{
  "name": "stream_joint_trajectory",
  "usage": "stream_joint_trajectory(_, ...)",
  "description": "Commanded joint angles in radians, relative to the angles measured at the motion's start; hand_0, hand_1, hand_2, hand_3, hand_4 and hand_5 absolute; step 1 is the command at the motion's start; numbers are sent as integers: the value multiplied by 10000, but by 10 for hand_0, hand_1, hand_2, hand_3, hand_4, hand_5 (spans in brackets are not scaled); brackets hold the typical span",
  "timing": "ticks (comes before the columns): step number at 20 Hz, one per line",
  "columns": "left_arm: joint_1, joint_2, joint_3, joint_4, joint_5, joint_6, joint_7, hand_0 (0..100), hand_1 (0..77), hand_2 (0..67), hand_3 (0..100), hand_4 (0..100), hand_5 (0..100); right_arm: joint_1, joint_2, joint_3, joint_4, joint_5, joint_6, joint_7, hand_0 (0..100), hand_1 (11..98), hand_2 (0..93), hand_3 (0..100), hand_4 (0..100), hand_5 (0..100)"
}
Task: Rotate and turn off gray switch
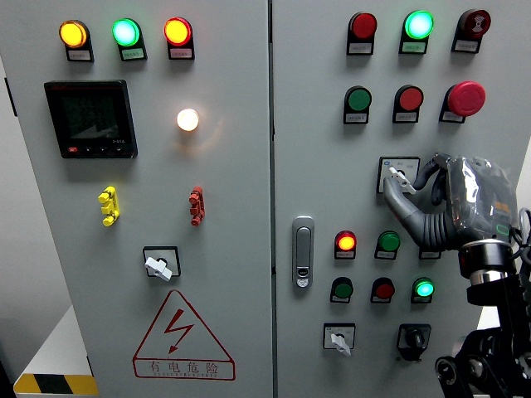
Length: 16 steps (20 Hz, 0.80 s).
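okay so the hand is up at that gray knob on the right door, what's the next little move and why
Probably close the fingers on the knob, then twist. The right hand is at the gray switch, fingers curled around its handle, but a firm grip isn't clear from this view.

We can't see the gray switch (pixel 399 176) whole: the right robot hand (pixel 431 203) covers its right side, and whether the fingers (pixel 404 207) actually pinch the knob we can't tell. The hand also hides the button (pixel 430 251) behind its wrist at right center. Small labels (pixel 133 53) under the lamps are too tiny to read. The meter screen (pixel 90 118), upper left, is dim and unreadable.
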Motion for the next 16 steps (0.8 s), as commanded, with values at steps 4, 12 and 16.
stream_joint_trajectory(4,-2,-13,0,-1,14,6,0,0,0,104,212,131,129,3,0,-76,-4,32,-121,-16,276,344,719,954,847,1000)
stream_joint_trajectory(12,-2,-13,0,-1,-1,6,0,0,0,104,212,131,129,-12,0,-107,11,78,-167,-17,375,353,724,954,848,963)
stream_joint_trajectory(16,-2,2,0,-1,-1,-9,0,0,0,104,212,131,129,-12,0,-123,11,78,-167,-32,435,346,726,954,846,961)
